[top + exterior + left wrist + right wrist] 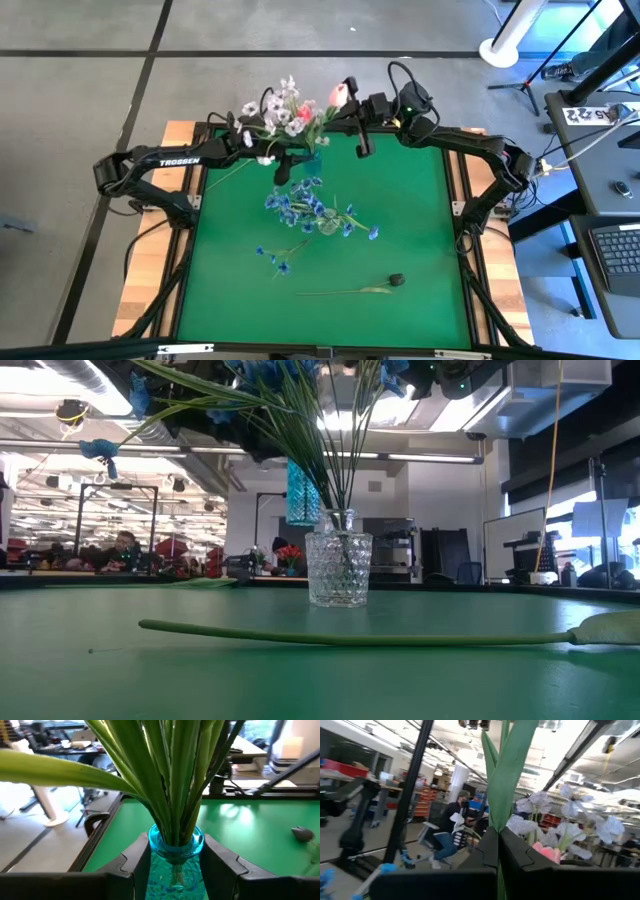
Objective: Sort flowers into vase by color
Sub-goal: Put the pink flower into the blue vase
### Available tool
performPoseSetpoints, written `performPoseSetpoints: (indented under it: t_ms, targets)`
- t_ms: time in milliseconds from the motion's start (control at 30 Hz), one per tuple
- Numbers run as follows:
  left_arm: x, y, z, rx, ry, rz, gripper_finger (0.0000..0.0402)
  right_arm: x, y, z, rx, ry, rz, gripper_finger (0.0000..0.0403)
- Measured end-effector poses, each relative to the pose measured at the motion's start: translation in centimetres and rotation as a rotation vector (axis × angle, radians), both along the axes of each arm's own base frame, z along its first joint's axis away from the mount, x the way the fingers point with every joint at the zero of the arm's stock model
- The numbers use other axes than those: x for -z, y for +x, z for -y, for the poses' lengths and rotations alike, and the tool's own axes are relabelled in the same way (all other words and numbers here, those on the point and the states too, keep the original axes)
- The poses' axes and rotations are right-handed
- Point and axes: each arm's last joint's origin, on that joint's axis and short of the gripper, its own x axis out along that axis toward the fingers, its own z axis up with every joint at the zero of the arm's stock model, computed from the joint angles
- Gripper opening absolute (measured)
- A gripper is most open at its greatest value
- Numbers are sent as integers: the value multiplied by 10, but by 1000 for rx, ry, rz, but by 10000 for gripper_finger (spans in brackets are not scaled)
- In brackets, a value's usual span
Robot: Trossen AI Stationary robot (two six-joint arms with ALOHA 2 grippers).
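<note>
Your left gripper point(175, 865) is clamped on the blue vase point(175, 870); the high and right wrist views show the right gripper point(498, 845) pinching a pink tulip stem point(507, 775) above it.

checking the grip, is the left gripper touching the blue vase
Touching. The left wrist view shows the left gripper with both fingers pressed against the blue vase.

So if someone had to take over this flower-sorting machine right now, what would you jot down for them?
Left gripper: shut on the blue vase, which holds white and pink flowers, lifted at the table's far edge.
Right gripper: shut on a pink tulip's stem, beside that bouquet.
Clear vase: mid-table, holding blue flowers.
Left to do: one green stem and the dark bud lie loose on the green mat.
</note>
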Motion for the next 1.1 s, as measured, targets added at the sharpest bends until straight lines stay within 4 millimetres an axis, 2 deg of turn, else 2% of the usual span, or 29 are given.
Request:
performPoseSetpoints:
  t_ms: [300,600,700,933,1100]
  targets:
    - [-5,-5,0,151,-1,35,137,3,-3,-1,-140,-27,-84,1]
    - [-6,-6,0,230,-38,50,137,36,-12,25,-55,8,-176,1]
    - [-5,-8,-2,219,-46,39,137,35,-15,25,-66,11,-168,1]
    - [-2,-13,-10,184,-90,17,137,17,-27,15,-102,-48,-121,1]
    - [-3,-12,-10,178,-100,29,137,18,-26,14,-116,-50,-127,1]
